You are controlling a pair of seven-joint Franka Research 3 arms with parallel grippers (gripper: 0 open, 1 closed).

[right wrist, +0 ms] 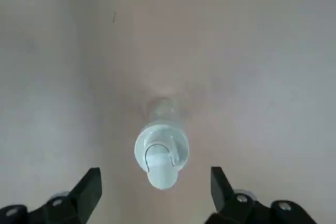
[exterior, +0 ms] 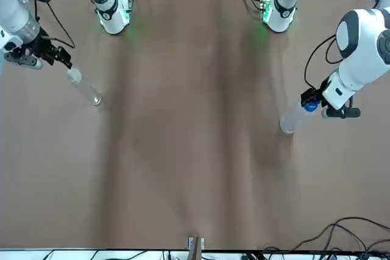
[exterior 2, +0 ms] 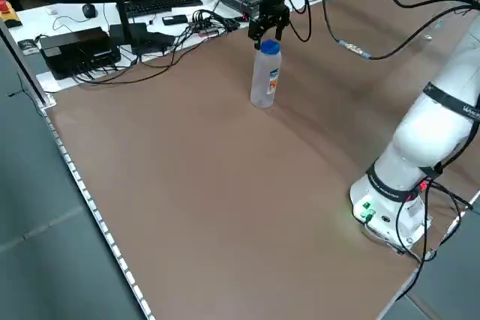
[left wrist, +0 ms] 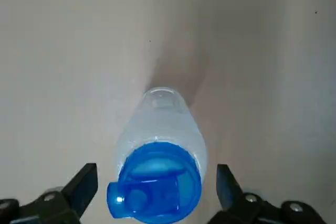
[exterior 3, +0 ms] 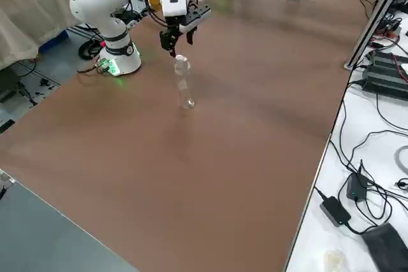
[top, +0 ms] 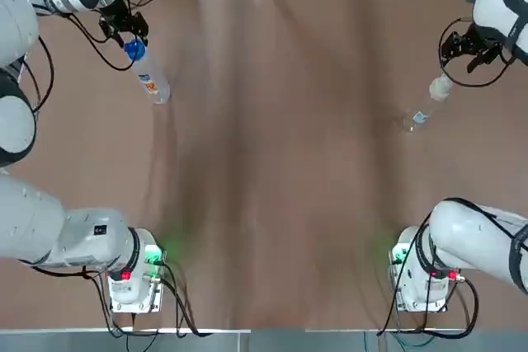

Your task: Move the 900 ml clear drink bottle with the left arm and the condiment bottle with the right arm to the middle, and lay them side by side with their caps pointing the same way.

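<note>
Top view: drink bottle [top: 151, 80] stands upright at far left, its label print unreadable. Left gripper [top: 125, 32] hangs over the blue cap [top: 134, 49], jaws spread. Condiment bottle [top: 427, 103] stands upright at far right. Right gripper [top: 466, 53] is overhead, jaws spread.

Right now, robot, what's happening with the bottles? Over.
Left gripper open over drink bottle. Right gripper open over condiment bottle. Both bottles upright, not gripped, out at the sides. Nothing between them.

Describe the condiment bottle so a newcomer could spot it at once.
On the table, look to the far side on the robot's right, under the open right gripper. The condiment bottle stands upright: slim, clear, white-capped, unlike the fatter blue-capped drink bottle opposite.
</note>
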